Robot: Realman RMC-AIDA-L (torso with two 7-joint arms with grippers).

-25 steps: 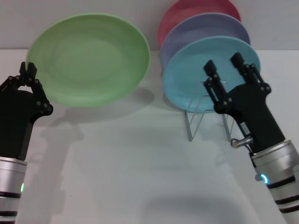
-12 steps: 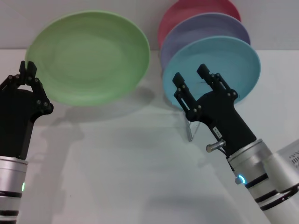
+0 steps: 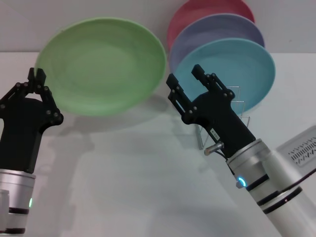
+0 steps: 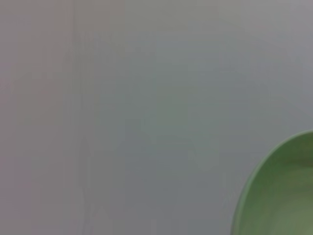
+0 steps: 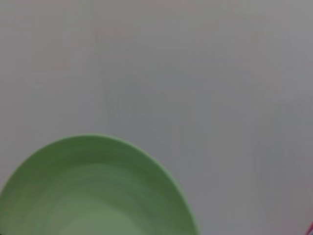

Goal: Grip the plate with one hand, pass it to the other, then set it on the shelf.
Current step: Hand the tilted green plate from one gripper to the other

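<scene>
The left pincer (image 3: 35, 81) is closed on the rim of the green plate (image 3: 101, 64), held high above the counter (image 3: 138, 168), and the wide-open right pincer (image 3: 186, 81) nearby could knock it loose if it misses the opposite rim.

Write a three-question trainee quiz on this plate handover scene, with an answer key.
1. Which gripper holds the green plate?
2. True or false: the right gripper has its fingers open.
3. Count the plates standing in the wire rack.

Key:
1. The left gripper, pinching the rim nearest the robot's left side.
2. True; it is open, just short of the plate's other rim.
3. Three: turquoise plate, lavender plate, red plate.
</scene>
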